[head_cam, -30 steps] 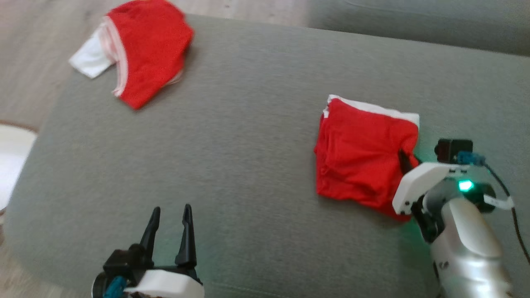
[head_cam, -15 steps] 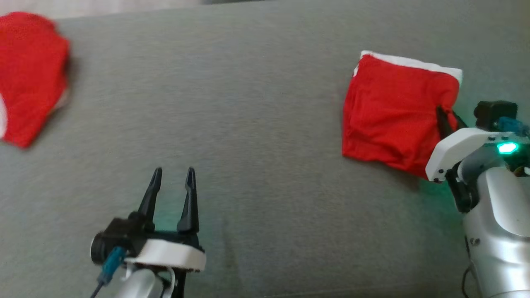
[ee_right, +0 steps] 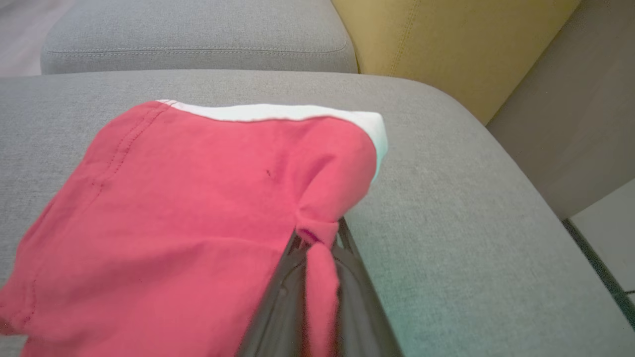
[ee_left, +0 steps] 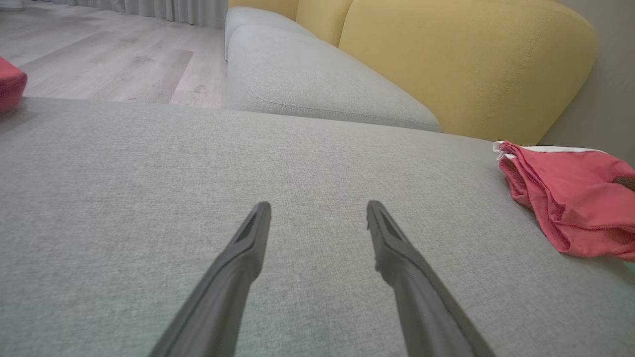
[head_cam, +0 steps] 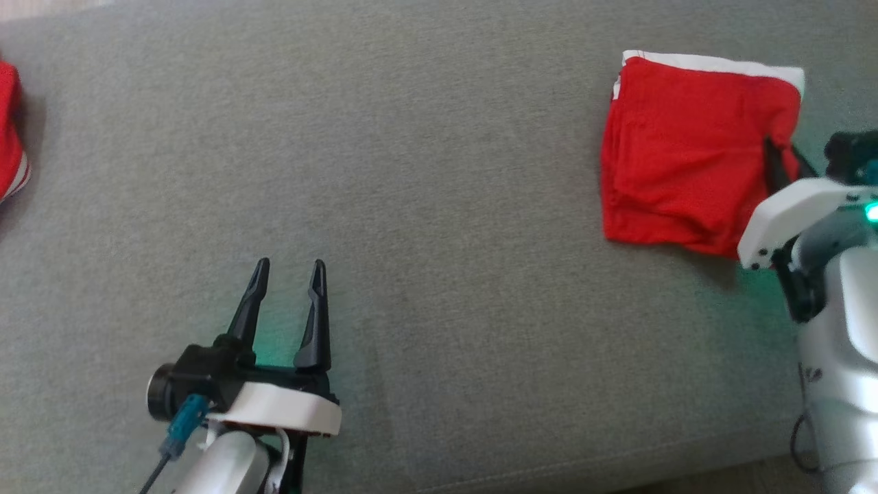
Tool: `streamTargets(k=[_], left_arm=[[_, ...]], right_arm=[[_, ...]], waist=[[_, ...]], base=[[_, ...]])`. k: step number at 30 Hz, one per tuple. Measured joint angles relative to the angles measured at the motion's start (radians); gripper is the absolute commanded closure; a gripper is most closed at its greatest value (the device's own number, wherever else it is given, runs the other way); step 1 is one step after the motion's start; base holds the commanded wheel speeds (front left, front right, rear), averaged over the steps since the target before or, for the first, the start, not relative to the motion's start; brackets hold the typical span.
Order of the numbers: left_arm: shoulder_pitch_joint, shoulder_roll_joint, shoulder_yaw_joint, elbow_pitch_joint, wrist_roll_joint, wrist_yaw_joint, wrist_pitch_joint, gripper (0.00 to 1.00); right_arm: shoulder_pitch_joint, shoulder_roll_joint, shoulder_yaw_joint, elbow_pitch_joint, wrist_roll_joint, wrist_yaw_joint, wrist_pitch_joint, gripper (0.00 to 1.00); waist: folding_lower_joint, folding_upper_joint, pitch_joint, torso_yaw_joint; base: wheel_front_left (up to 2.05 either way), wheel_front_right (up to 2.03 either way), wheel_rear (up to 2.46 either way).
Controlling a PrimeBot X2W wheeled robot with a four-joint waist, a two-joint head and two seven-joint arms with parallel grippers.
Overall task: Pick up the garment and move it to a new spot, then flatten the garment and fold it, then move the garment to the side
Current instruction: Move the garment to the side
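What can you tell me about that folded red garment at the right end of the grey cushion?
The folded red garment is soft, thin-looking cloth folded into a rough rectangle of several layers, with a white band along its far edge. It lies slightly rumpled on the grey cushion, near the cushion's right end. The right pincer is shut on a bunched fold at its right edge.

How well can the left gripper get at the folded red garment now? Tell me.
Probably yes: the left gripper stands open, bare sofa lies between it and the garment, though the right gripper pinches its edge.
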Motion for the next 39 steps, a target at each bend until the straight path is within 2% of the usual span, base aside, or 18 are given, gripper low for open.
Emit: streamTargets(k=[5,12,18,20,21,22,23,24,28,32,39], left_arm=[[-0.001,0.013,0.000,-0.012,0.000,0.008,0.009,0.00],[-0.008,0.020,-0.001,-0.029,0.010,0.009,0.018,0.00],[-0.008,0.023,-0.005,-0.040,0.011,0.016,0.021,0.00],[-0.009,0.023,-0.007,-0.040,0.011,0.016,0.021,0.00],[-0.010,0.022,-0.008,-0.040,0.011,0.016,0.021,0.00],[-0.010,0.022,-0.009,-0.040,0.011,0.016,0.021,0.00],[-0.012,0.022,-0.009,-0.040,0.011,0.016,0.021,0.00],[-0.014,0.022,-0.010,-0.041,0.011,0.016,0.021,0.00],[-0.032,0.019,-0.018,-0.039,0.011,0.016,0.021,0.00],[-0.033,0.017,-0.023,-0.029,0.011,0.015,0.020,0.00],[-0.031,0.018,-0.014,-0.015,0.006,0.016,0.014,0.00]], right_arm=[[-0.061,-0.043,0.014,0.015,-0.022,0.000,0.035,1.00],[-0.164,-0.158,-0.032,0.075,-0.047,0.000,0.084,1.00],[-0.221,-0.263,-0.043,0.151,-0.079,0.000,0.081,1.00],[-0.236,-0.288,-0.039,0.172,-0.086,0.000,0.066,0.85],[-0.244,-0.300,-0.033,0.183,-0.098,0.000,0.063,0.83],[-0.254,-0.308,-0.030,0.194,-0.110,0.000,0.060,0.71],[-0.265,-0.313,-0.033,0.206,-0.120,0.000,0.051,0.47],[-0.274,-0.318,-0.036,0.214,-0.135,0.000,0.045,0.00],[-0.303,-0.333,-0.059,0.237,-0.190,0.000,0.009,0.00],[-0.305,-0.312,-0.071,0.239,-0.203,0.000,-0.013,0.00],[-0.304,-0.193,-0.046,0.197,-0.192,0.000,-0.063,0.00]], waist=[[0.0001,0.0000,0.011,0.028],[0.0001,0.0000,0.042,0.086],[0.0001,0.0000,0.070,0.136],[0.0001,0.0000,0.077,0.147],[0.0002,0.0000,0.080,0.151],[0.0002,0.0000,0.082,0.154],[0.0002,0.0000,0.084,0.156],[0.0001,0.0000,0.086,0.157],[0.0002,0.0000,0.083,0.163],[0.0002,0.0000,0.071,0.163],[0.0000,0.0000,0.016,0.153]], base=[[0.00,0.00,0.00],[0.00,0.00,0.00],[0.00,0.00,0.00],[0.00,0.00,0.00],[0.00,0.00,0.00],[0.00,0.00,0.00],[0.00,0.00,0.00],[0.00,0.00,0.00],[0.00,0.00,0.00],[0.00,0.00,0.00],[0.00,0.00,0.00]])
